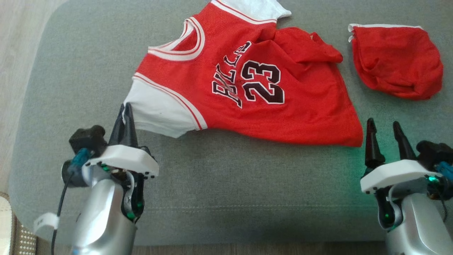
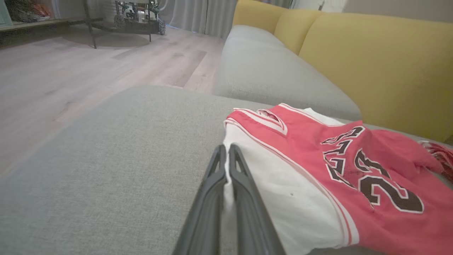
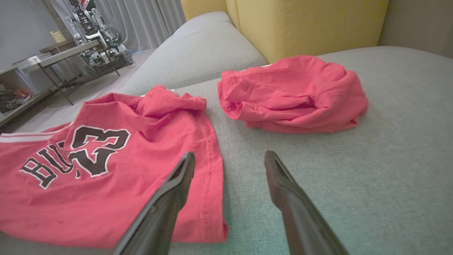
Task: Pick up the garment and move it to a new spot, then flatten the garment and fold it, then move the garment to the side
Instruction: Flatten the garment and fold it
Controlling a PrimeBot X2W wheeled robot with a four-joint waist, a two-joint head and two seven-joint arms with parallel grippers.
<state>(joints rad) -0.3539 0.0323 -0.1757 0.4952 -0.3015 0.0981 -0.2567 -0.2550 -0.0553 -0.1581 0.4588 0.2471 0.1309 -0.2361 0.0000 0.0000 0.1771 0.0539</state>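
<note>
**Grey seat cushion** (image 1: 226, 184): broad and flat, bare along the near edge, with the yellow backrest (image 3: 311, 24) behind.

**Jersey** (image 1: 300, 117): red, numbered, lying face up across the middle of the cushion. Neck toward the robot's left, hem toward its right. Not flat: far hem corner bunched and folded back onto the body.

**Second red garment** (image 1: 396, 63): crumpled heap at far right, near the jersey's bunched corner but apart from it.

**Right gripper** (image 1: 383, 124): jaws wide, holding nothing. Tips at the near hem corner; contact with the cloth cannot be told.

**Left gripper** (image 1: 125, 111): jaws pinched together on the outer edge of the white sleeve (image 1: 155, 117), with a thin strip of cloth between the fingers.

**Hazards from here (judged):**
- Shallow pinch at the sleeve edge: likely to slip out if pulled sharply.
- Lifting by the sleeve alone: likely to hang, twist and crumple further. Secure the hem corner first.
- Closing the right jaws too low: risk of nipping cushion cover, or missing the thin hem altogether.
- Carrying rightward: risk of snagging or dragging the crumpled heap. Keep well apart from it.
- Leaving the bunched corner unattended: likely to be trapped inside the later fold.
</note>
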